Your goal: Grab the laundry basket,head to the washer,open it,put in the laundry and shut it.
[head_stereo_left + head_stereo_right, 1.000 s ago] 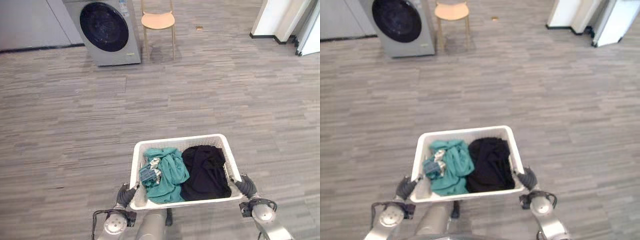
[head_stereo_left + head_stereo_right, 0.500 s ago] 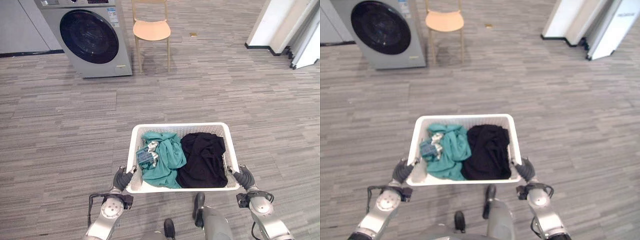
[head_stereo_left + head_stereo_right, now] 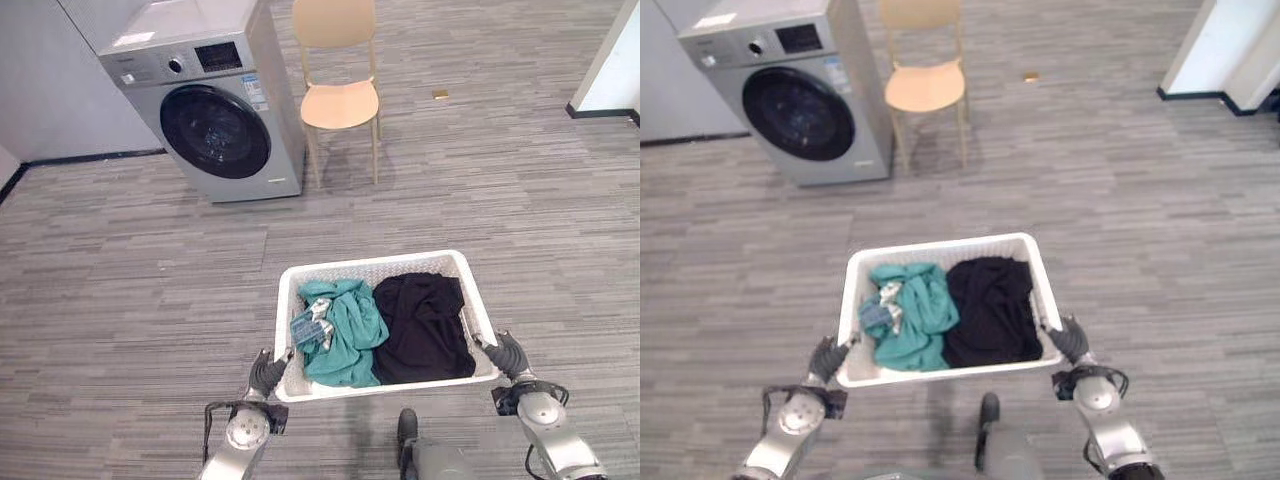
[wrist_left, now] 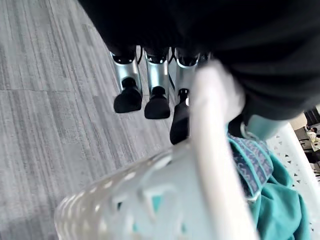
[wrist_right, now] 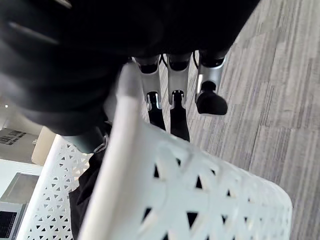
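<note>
Holding the white laundry basket (image 3: 287, 320) at its two short ends, the robot's hands carry it above the grey wood-grain floor (image 3: 130, 300). The left hand (image 3: 266, 374) has its fingers (image 4: 129, 95) curled under the rim at the basket's left end, and the right hand (image 3: 508, 356) has its fingers (image 5: 210, 97) hooked the same way at the right end. Inside the basket, a teal garment (image 3: 345, 330) with a small blue patterned piece (image 3: 305, 328) on it lies on the left, touching a black garment (image 3: 425, 325) on the right. Farther off and to the left stands the silver washer (image 3: 205, 90), its round dark door (image 3: 215, 132) closed. Just to its right stands a light wooden chair (image 3: 340, 95). A small brown object (image 3: 440, 94) lies on the floor beyond the chair, on its right.
</note>
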